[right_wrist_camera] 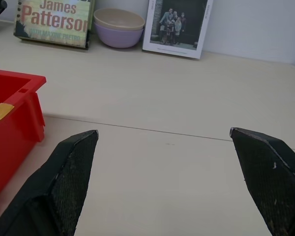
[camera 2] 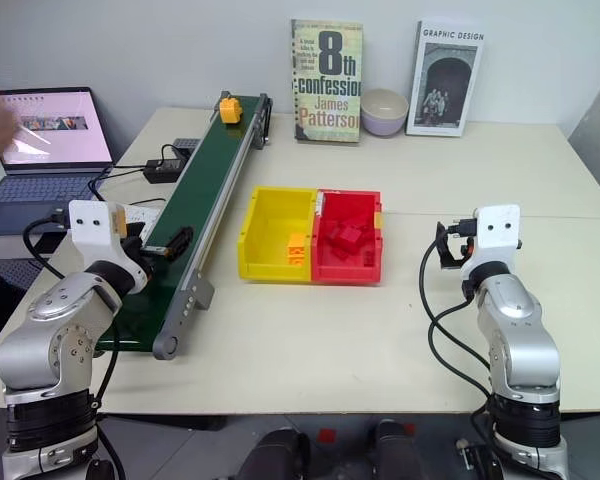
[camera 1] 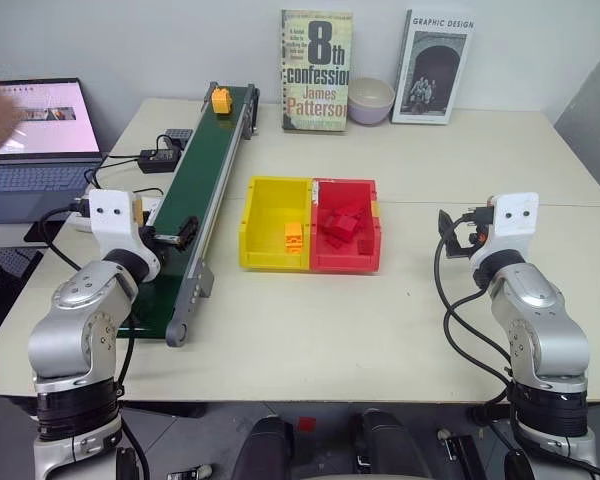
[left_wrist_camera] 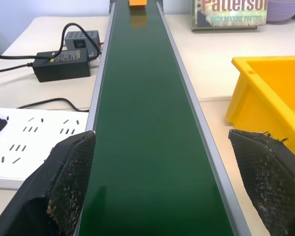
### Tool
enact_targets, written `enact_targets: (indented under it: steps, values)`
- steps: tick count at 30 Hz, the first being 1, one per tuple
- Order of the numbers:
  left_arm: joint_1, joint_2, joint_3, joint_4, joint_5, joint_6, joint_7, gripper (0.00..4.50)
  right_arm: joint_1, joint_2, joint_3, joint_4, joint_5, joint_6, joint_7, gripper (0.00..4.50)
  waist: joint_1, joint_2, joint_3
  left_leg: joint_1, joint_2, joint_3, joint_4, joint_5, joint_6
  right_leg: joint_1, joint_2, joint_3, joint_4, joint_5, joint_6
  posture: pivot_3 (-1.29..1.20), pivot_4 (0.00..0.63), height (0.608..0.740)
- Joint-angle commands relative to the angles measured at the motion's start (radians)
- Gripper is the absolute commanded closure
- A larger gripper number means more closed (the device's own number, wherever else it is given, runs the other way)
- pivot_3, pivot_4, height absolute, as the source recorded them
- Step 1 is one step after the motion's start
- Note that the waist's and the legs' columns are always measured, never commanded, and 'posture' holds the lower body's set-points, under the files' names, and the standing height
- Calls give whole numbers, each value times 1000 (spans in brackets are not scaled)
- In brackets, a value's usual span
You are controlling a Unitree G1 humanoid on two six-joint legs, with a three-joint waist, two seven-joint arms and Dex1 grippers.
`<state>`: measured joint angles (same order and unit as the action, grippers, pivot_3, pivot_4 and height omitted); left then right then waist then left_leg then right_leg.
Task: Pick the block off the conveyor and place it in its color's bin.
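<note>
Block (camera 1: 221,99): small yellow-orange brick at the far end of the belt (camera 1: 205,185), well away from both claws.
Handling: judged light, rigid and smooth-sided; best pinched across two opposite flat faces, mid-height.
Left claw (left_wrist_camera: 160,184): wide, empty, level over the belt's near end, facing the block.
Right claw (right_wrist_camera: 164,182): wide, empty, above bare tabletop (camera 1: 450,160).
Bin (camera 1: 263,195): yellow, beside the belt, joined to a red bin (camera 1: 365,215); one orange brick already inside.

Two covers stand readable at the back of the desk (camera 1: 460,160): the paperback (camera 1: 316,70) reads "8th confession, James Patterson", and the grey book (camera 1: 432,67) reads "GRAPHIC DESIGN".
</note>
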<state>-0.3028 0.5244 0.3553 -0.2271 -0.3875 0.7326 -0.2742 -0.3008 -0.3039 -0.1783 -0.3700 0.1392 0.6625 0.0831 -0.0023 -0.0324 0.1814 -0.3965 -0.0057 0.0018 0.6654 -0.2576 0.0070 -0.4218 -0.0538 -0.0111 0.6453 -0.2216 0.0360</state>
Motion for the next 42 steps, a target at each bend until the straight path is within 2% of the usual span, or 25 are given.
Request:
enact_targets:
  steps: [1,9,17,25,28,31,37,42]
  values:
    - [7,24,10,-58,-6,7,-8,24,-13,2,-33,-30,7,-8,-9,0,0,0,0,0,0,0,0,0,0,0,0,0,0,0,0,0,150,740]
    - [44,12,48,-149,-27,62,34,24,-17,-23,-27,-12,9,-15,28,0,0,0,0,0,0,0,0,0,0,0,0,0,0,0,0,0,150,740]
    - [109,-35,61,-253,-49,106,80,24,-62,-81,-26,48,66,-51,164,0,0,0,0,0,0,0,0,0,0,0,0,0,0,0,0,0,150,740]
    - [127,-85,49,-257,-37,67,113,24,-135,-155,13,65,234,-33,435,0,0,0,0,0,0,-1,0,0,0,1,0,0,0,0,0,0,150,740]
    - [87,-94,45,-224,-27,36,125,24,-195,-244,81,40,388,72,676,0,0,0,0,0,0,0,0,0,0,1,0,0,0,0,0,0,150,740]
    - [82,-91,37,-190,-9,18,126,24,-239,-286,118,47,460,102,790,0,0,0,0,1,0,-1,1,0,0,1,0,-1,-1,0,0,0,150,740]
    - [43,-122,38,-141,4,-8,165,24,-296,-260,148,64,511,113,817,0,1,0,0,0,0,-2,0,0,0,1,0,0,-1,0,0,0,150,740]
    - [46,-109,20,-112,43,-31,164,24,-323,-245,170,39,547,123,827,0,2,0,0,-1,0,-2,1,0,0,1,-1,0,-1,0,0,0,150,740]
